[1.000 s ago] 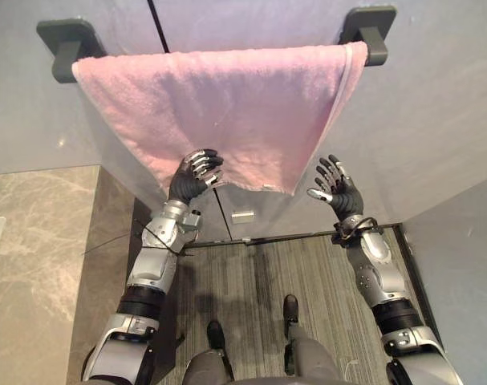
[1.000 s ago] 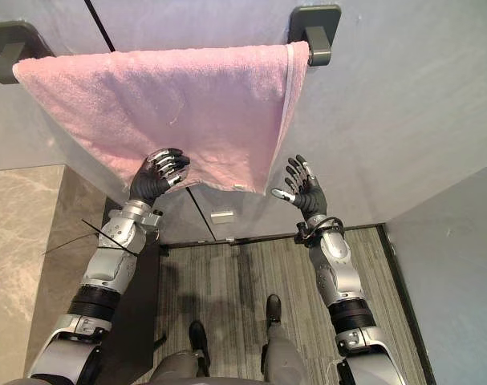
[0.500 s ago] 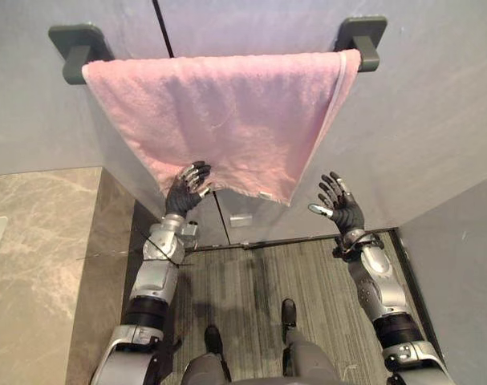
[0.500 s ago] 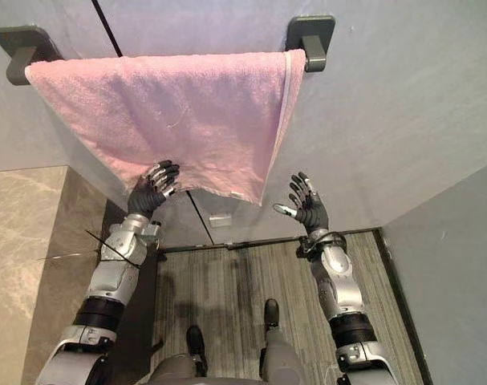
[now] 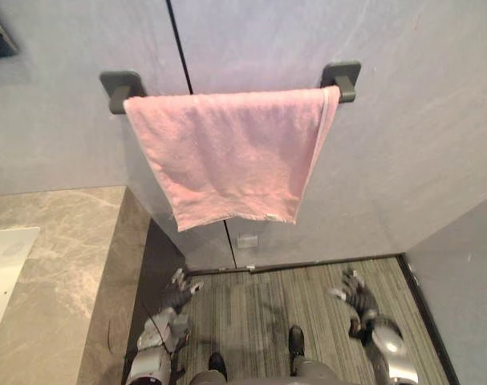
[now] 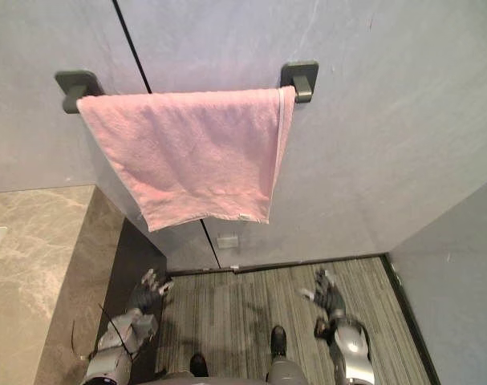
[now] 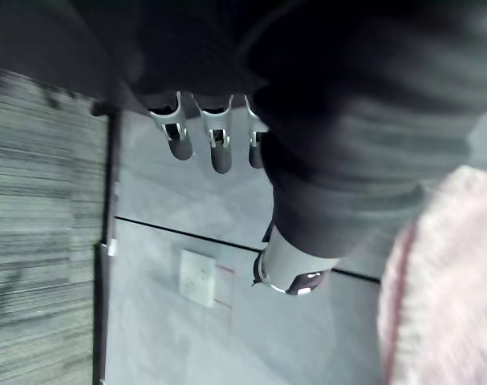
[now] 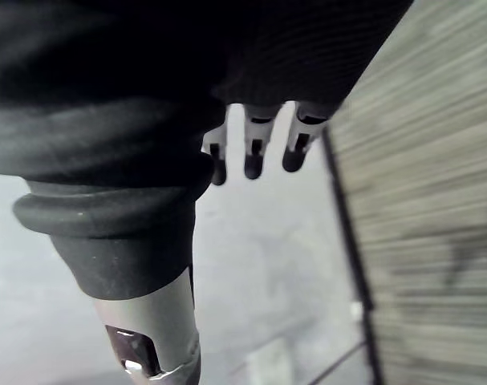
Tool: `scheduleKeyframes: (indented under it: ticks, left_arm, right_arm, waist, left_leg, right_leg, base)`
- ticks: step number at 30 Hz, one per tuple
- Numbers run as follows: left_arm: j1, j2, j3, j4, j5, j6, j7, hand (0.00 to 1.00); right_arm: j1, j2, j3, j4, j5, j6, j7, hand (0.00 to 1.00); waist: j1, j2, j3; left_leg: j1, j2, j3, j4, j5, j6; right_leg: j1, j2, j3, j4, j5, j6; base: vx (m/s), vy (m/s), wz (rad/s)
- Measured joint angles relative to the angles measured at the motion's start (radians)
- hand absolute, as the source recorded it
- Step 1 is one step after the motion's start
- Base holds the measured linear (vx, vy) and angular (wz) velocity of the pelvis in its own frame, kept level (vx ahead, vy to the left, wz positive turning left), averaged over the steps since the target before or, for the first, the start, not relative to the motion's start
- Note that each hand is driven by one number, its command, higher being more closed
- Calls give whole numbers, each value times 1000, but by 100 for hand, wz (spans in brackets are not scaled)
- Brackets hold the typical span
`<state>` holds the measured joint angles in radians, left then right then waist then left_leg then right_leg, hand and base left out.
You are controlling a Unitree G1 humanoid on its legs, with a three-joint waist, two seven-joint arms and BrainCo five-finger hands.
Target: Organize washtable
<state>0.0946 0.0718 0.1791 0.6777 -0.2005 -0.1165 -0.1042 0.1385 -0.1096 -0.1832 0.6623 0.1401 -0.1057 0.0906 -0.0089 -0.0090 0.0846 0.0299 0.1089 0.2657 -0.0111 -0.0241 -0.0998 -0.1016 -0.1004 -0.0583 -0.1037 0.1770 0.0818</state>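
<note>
A pink towel (image 5: 227, 156) hangs on a grey wall (image 5: 403, 144), draped over a rail between two dark brackets (image 5: 342, 78). It covers nearly the whole span from one bracket to the other. Its top edge lies level along the rail, its left edge slants inward as it falls, and its right edge hangs straight with a narrow hem. The bottom edge is loose and free, and nothing touches the cloth.

On the wall just below the towel sits a small white plate (image 5: 245, 241), beside a thin dark seam that runs down the wall behind the cloth.

Well below the towel, near the bottom of the eye views, both robot hands are low over the striped carpet floor (image 5: 291, 289). The left hand (image 5: 177, 299) is beside the dark side of the table, its fingers spread and relaxed, holding nothing. The right hand (image 5: 360, 300) is apart from it on the other side, also spread and empty.

The left wrist view shows that hand's fingers (image 7: 220, 148) straight in a row, with the wall and a pink edge of the towel past them. The right wrist view shows its fingers (image 8: 253, 156) straight too, with the wall and carpet beyond.

At the left, a marble table (image 5: 58, 265) meets the wall, with a white basin (image 5: 4, 257) set in it at the far left edge.
</note>
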Motion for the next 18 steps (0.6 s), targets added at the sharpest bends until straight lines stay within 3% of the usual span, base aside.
scheduleKeyframes:
  ticks: [4,9,11,14,15,18]
  left_arm:
    - [65,-62,121,213,64,11,55,0]
    - [86,-107,263,266,114,27,132,0]
    - [101,-147,339,273,120,31,151,0]
    - [100,-149,344,275,119,32,150,0]
    - [96,-149,341,276,119,32,150,0]
    - [87,-146,302,277,121,32,151,0]
  right_arm:
    - [93,45,-85,220,-75,47,-11,0]
    - [131,87,-180,284,-116,73,-68,0]
    - [134,99,-247,300,-150,90,-70,0]
    - [133,102,-253,304,-150,92,-70,0]
    - [123,102,-247,304,-150,93,-70,0]
    - [112,83,-178,304,-193,93,-83,0]
  waist:
    - [14,2,-26]
    - [25,-11,-40]
    - [29,10,-74]
    - [30,17,-77]
    - [32,7,-84]
    - [33,9,-84]
  left_leg:
    - [54,3,23,-19,-15,-2]
    - [72,10,54,-27,-25,-6]
    - [106,17,71,-49,-34,-9]
    - [109,16,71,-58,-34,-9]
    - [110,16,70,-59,-33,-9]
    - [114,15,67,-58,-29,-10]
  right_leg:
    - [38,5,9,0,-19,0]
    - [52,5,19,0,-24,-1]
    - [71,13,28,1,-36,-7]
    - [70,19,25,1,-40,-8]
    - [71,21,24,1,-42,-8]
    - [75,23,19,1,-42,-10]
  base:
    - [56,15,-11]
    - [-8,2,-9]
    - [31,1,-17]
    - [14,-3,-2]
    - [0,0,0]
    - [36,-6,3]
